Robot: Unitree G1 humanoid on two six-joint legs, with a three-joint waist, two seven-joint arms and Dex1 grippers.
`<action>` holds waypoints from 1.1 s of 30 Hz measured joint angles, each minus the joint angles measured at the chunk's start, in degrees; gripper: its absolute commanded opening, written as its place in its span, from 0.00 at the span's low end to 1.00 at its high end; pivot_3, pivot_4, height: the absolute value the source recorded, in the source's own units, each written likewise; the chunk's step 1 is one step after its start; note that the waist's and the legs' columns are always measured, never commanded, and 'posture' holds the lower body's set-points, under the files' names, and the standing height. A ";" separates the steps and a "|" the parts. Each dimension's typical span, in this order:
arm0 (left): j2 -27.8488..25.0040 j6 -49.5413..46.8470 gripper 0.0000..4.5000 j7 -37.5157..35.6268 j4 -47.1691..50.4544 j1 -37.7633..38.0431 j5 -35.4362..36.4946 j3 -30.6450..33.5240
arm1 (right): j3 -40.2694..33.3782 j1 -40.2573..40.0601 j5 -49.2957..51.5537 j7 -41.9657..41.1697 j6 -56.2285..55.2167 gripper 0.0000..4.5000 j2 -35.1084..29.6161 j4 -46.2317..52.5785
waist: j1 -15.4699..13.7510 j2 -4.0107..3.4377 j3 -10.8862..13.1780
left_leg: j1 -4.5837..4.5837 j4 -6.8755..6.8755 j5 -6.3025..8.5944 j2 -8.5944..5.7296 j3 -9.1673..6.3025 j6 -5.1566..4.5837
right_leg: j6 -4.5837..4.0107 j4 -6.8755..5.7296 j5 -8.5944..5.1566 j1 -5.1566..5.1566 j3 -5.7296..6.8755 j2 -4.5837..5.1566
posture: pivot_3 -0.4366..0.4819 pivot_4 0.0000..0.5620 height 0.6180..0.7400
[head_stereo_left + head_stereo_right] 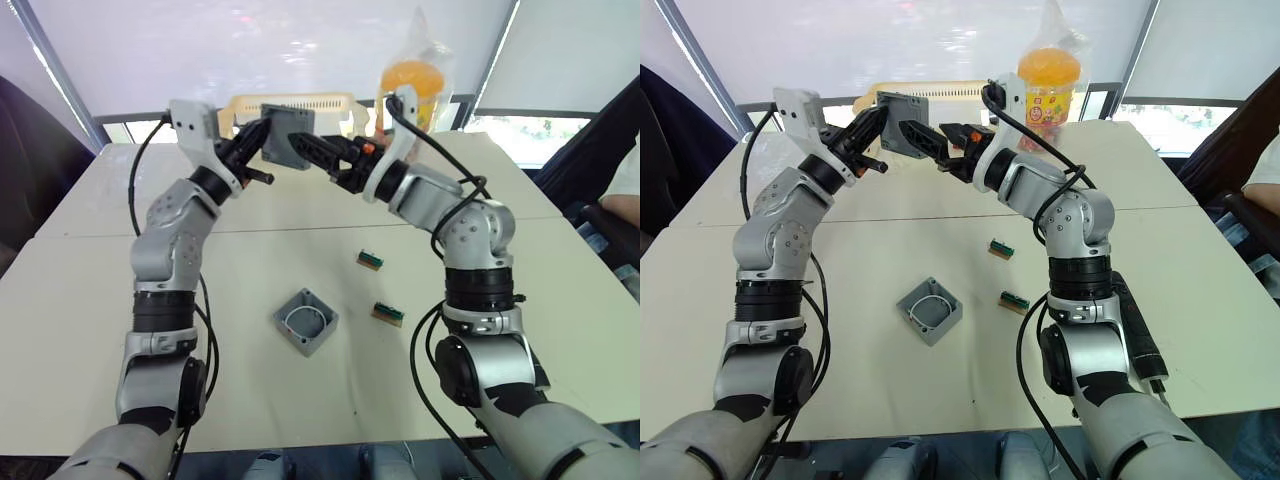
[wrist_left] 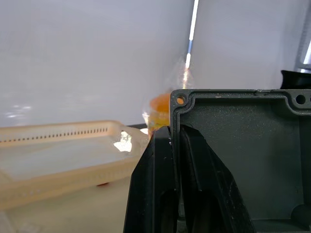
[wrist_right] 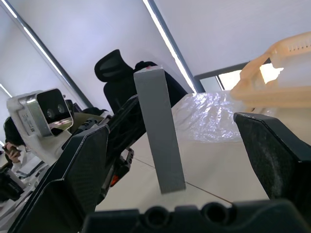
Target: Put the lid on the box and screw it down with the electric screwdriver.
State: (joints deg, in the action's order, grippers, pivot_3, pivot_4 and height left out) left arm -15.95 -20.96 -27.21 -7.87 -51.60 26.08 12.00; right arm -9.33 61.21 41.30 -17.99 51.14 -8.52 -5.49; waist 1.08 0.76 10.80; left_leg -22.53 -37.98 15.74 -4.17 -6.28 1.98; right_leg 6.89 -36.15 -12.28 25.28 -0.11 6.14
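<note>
Holding the lid aloft, pinched edgewise in the left gripper, right gripper spread around it; best squared flat before lowering onto the box.

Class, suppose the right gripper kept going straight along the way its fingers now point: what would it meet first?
Most likely the lid, edge-on between its open fingers and held by the left gripper; depth stays uncertain.

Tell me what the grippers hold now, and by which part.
The left gripper holds the lid by one edge, raised above the table. The right gripper is open around it, holding nothing.
</note>
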 measured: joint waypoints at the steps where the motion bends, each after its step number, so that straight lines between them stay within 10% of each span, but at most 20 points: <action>1: 0.06 -0.01 0.00 -0.10 0.28 0.00 0.36 -0.02 | 0.00 0.00 0.00 0.15 0.00 0.89 0.09 0.00 | 0.08 0.00 0.00 | 0.00 0.00 0.00 0.01 0.00 0.00 | 0.00 0.00 0.00 0.00 -0.01 -0.02 | 0.48 0.27 1.00; 9: -0.03 -0.86 0.00 0.02 0.94 0.01 0.77 0.00 | 0.62 -0.07 0.35 0.54 0.14 0.05 0.66 0.99 | 0.06 0.00 0.00 | 0.00 0.00 0.07 0.04 -0.01 -0.12 | -0.01 0.00 0.00 0.01 -0.09 -0.13 | 0.48 0.27 1.00; 18: -0.34 -1.30 0.00 -1.34 1.00 0.13 0.78 -0.59 | 0.42 -1.80 0.90 0.34 1.03 0.05 0.09 3.12 | 0.01 -0.01 0.00 | 0.00 0.00 0.08 0.03 -0.01 -0.15 | -0.01 0.01 0.00 0.01 -0.10 -0.13 | 0.48 0.27 1.00; 25: -1.80 -3.17 0.66 -2.95 1.41 0.28 2.03 -0.98 | 1.92 -3.86 -0.50 -3.33 -1.49 0.05 -1.76 3.94 | 0.10 -0.01 0.01 | 0.00 0.01 0.09 0.05 0.00 -0.16 | -0.01 0.00 0.00 0.02 -0.11 -0.16 | 0.48 0.27 1.00; 33: -11.46 -15.13 0.66 -5.05 7.01 9.03 10.87 5.50 | 9.38 -12.08 -14.39 -15.26 -21.73 0.05 -13.30 9.31 | 0.23 -0.02 0.01 | 0.01 0.01 0.13 0.06 0.02 -0.22 | 0.00 0.03 -0.01 0.03 -0.13 -0.19 | 0.48 0.27 1.00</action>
State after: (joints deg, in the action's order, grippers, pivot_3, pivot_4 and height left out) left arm -27.42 -36.08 -32.27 -0.86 -42.56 36.95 17.51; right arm 0.05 49.13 26.92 -33.26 29.41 -21.82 3.82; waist 1.31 0.74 10.81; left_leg -22.52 -37.97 15.86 -4.10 -6.26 1.76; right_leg 6.89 -36.11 -12.28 25.31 -0.24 5.95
